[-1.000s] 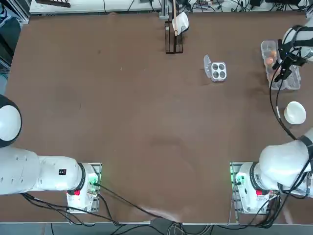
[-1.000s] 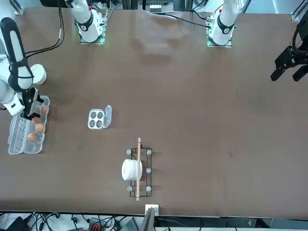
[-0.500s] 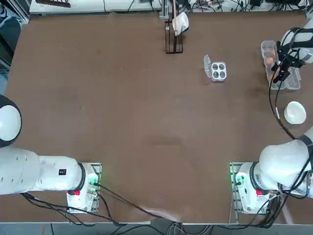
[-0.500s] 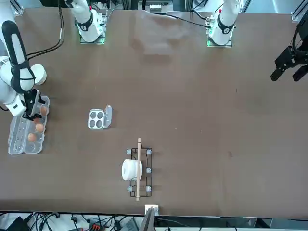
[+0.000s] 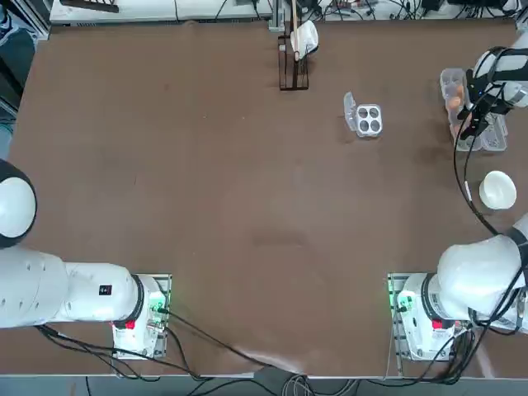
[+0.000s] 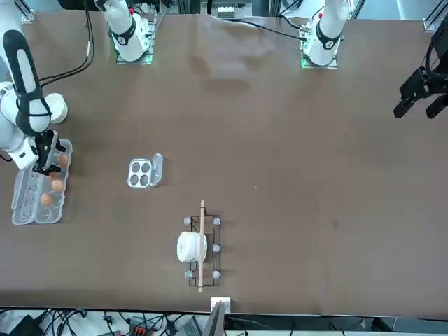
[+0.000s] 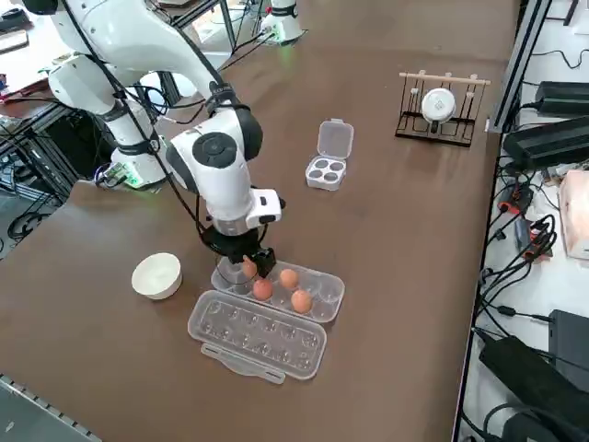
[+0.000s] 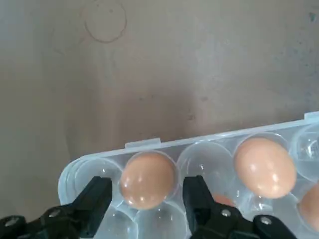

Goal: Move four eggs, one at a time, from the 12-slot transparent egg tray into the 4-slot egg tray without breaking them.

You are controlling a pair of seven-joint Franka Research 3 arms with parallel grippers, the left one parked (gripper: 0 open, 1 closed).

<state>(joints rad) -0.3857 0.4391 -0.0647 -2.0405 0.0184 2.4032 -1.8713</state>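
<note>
Four orange-brown eggs sit in the cups of the 12-slot transparent egg tray (image 7: 285, 287), which lies open at the robot's right-hand edge of the brown surface (image 5: 247, 206), its clear lid (image 7: 258, 335) folded flat beside it. The end egg (image 8: 147, 179) rests in a cup at one end of the tray, a second egg (image 8: 265, 167) two cups over in the same row, and two more eggs (image 7: 301, 300) lie in the other row. The right tool (image 8: 144, 199) is lowered into the tray with its black fingers (image 8: 94, 199) standing on either side of the end egg, narrowed toward it but with a slim gap showing on each flank; nothing is lifted. A white bowl (image 7: 156, 274) stands near the tray, on the side toward the robot's base. The 4-slot egg tray (image 5: 368, 120) sits well apart from the long tray, toward the middle of the surface, its four cups bare and its flap lid open. Farther off is a small wire rack (image 5: 293, 62).
</note>
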